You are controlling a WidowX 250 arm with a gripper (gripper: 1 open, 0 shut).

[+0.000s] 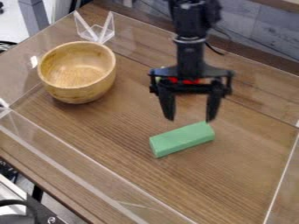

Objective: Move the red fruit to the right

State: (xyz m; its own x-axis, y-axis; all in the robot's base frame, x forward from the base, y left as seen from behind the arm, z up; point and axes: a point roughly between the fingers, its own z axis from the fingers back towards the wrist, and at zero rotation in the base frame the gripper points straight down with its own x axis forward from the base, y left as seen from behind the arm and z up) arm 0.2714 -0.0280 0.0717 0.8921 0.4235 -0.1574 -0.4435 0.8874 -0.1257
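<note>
My gripper (191,114) stands open at the middle of the wooden table, pointing almost straight down, its two black fingers (167,105) spread wide with nothing between them. The red fruit (176,80) is almost entirely covered by the hand in this view; only slivers of red show beside the hand's body, just above the fingers. Whether the fingers touch the fruit cannot be told.
A flat green block (183,138) lies just in front of the fingertips. A wooden bowl (47,63) sits at the left. Clear plastic walls (35,140) ring the table, and a clear plastic piece (96,31) stands at the back left.
</note>
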